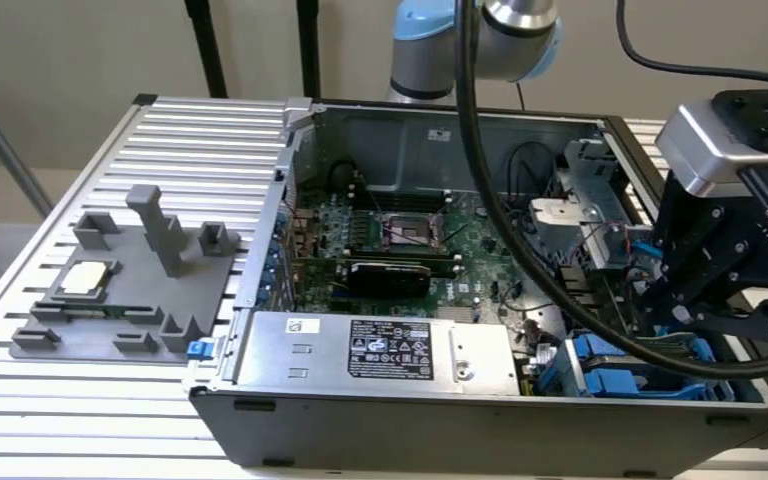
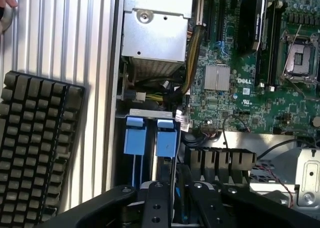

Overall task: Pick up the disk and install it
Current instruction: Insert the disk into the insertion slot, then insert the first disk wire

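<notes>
— Disk (image 2: 166,138)?
— Apparently seated edge-on in the drive bay (image 2: 150,112) at the exterior view's right, just beside the tool (image 2: 174,200); smooth, blocky bright-blue plastic.
— Tool's hold?
— Cannot tell; black, angular.

My gripper (image 2: 175,204) is black. Two carrier handles (image 2: 136,139) are bright blue, the motherboard (image 2: 235,93) green, the power supply (image 1: 291,350) silver with a black label, the tabletop (image 1: 37,392) ribbed silver-grey.
</notes>
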